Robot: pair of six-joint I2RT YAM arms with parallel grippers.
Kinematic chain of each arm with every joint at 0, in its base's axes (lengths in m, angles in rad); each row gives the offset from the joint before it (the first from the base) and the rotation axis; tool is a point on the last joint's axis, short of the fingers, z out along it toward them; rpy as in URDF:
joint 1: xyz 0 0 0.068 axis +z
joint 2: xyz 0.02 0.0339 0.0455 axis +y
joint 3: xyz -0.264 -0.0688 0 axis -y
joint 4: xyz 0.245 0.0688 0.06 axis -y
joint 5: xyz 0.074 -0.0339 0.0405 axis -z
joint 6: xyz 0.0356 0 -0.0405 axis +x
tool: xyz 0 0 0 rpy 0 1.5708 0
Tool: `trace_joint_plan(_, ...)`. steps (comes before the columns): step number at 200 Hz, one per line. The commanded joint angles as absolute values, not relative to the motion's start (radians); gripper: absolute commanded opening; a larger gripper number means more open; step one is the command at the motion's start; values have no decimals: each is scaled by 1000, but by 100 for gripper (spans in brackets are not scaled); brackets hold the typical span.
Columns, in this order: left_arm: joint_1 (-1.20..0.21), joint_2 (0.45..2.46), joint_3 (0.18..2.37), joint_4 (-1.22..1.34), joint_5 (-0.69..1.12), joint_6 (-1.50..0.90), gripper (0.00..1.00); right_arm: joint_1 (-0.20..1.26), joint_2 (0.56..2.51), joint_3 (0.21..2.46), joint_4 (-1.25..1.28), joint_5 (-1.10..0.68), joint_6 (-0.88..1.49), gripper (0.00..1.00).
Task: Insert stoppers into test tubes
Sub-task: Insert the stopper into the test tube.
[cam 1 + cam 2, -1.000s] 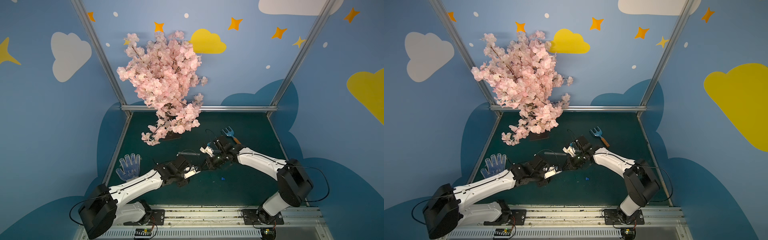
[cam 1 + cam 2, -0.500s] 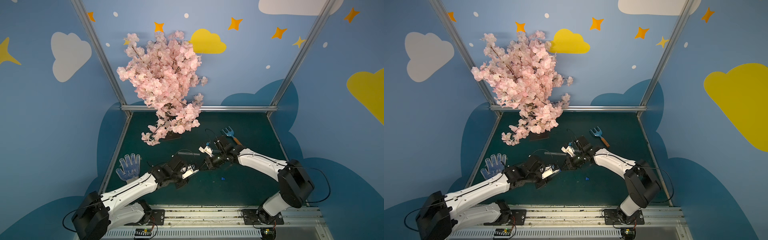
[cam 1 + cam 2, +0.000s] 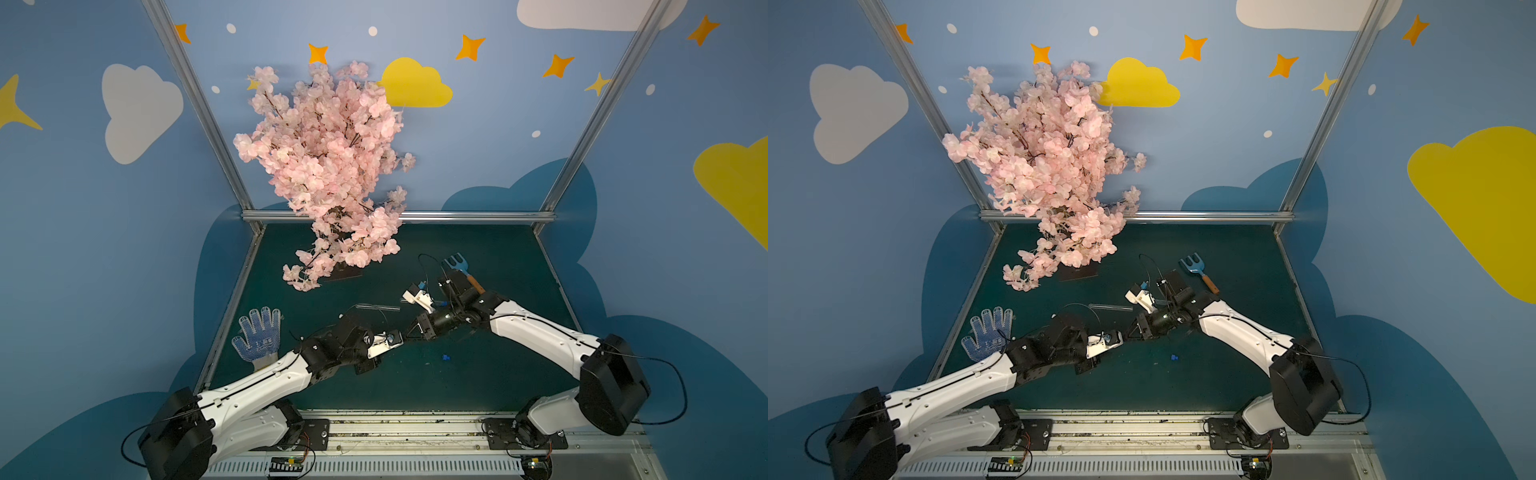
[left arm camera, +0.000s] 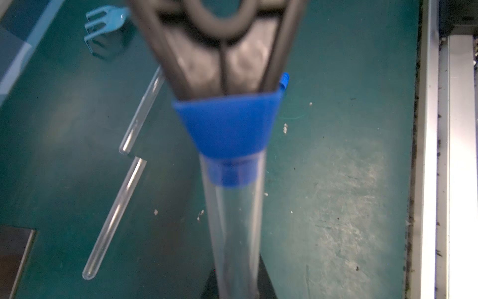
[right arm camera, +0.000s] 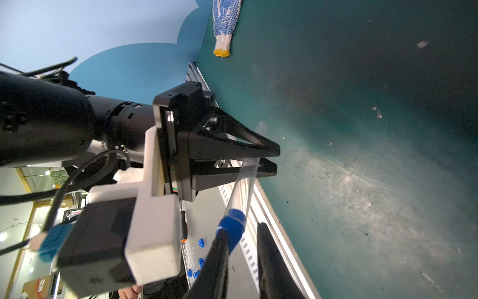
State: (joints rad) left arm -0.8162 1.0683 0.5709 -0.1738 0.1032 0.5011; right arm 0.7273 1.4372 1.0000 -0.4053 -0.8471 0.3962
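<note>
Blue stopper (image 4: 227, 129) seated in mouth of clear test tube (image 4: 234, 220); left tool (image 5: 277, 161) clenched on the tube. Right tool (image 3: 409, 333) slightly parted, one finger on the stopper; tube at its 9 o'clock in a top view.

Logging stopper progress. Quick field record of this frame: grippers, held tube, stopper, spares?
left gripper: shut on a tube
right gripper: jaws slightly apart, one finger against the stopper
stopper: narrow end inside the held tube's mouth
spare tubes: two lying on the mat
loose stopper: one on the mat, apart from both arms
</note>
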Motion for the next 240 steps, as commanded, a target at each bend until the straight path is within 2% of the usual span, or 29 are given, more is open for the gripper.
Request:
trace_joint_plan(1,-856,1045,617,144,241,555,2,739,1424,987,-435,-827,356,21)
trace_joint_plan(123,-888,1170,716,-189,-4,518,2,655,1289,1001,-560,-764,369,30)
trace_joint_plan(196,-890,1198,724,-233,-38,499,2,603,1238,945,-494,-826,425,29)
trace_joint_plan(240,-881,1254,755,-293,-60,488,2,517,1163,930,-547,-719,425,30)
